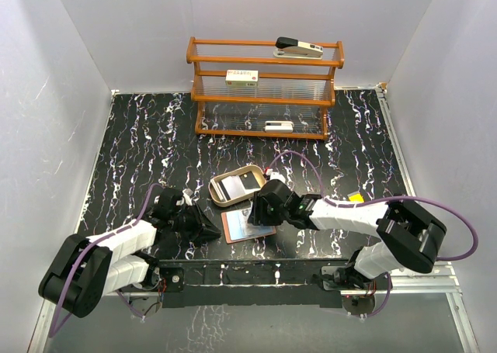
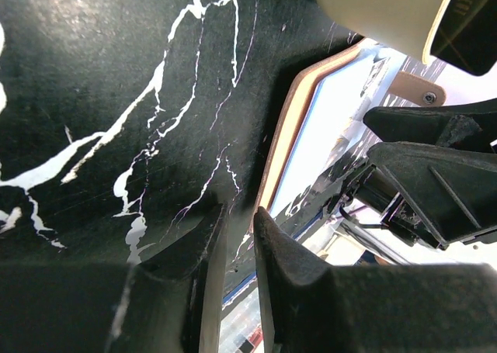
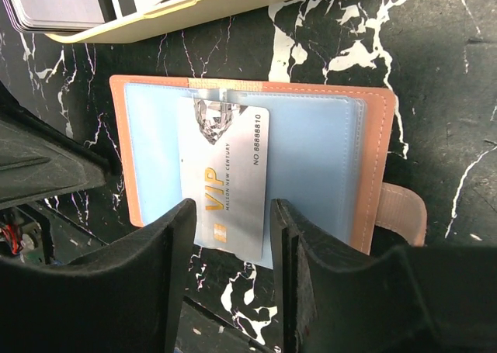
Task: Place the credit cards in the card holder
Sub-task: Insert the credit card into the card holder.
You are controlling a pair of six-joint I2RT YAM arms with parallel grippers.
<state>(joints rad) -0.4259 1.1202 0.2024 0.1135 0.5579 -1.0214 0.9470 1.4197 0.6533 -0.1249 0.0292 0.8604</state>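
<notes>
The card holder (image 1: 247, 227) lies open on the black marble table, blue pockets up (image 3: 318, 151). A silvery VIP credit card (image 3: 225, 174) sits part-way in its middle pocket, the near end close to the wallet's edge. My right gripper (image 3: 233, 237) stands open, one finger on each side of that end (image 1: 255, 213). My left gripper (image 1: 216, 230) is at the holder's left edge (image 2: 326, 128), its fingers (image 2: 239, 213) nearly together with nothing between them. More credit cards (image 1: 233, 186) lie in the tan tin tray (image 1: 213, 188).
The tin tray's rim (image 3: 194, 8) lies just beyond the wallet. A wooden rack (image 1: 264, 89) stands at the back with a stapler (image 1: 299, 48) on top and white boxes (image 1: 241, 77) on its shelves. A small yellow item (image 1: 355, 198) lies at the right.
</notes>
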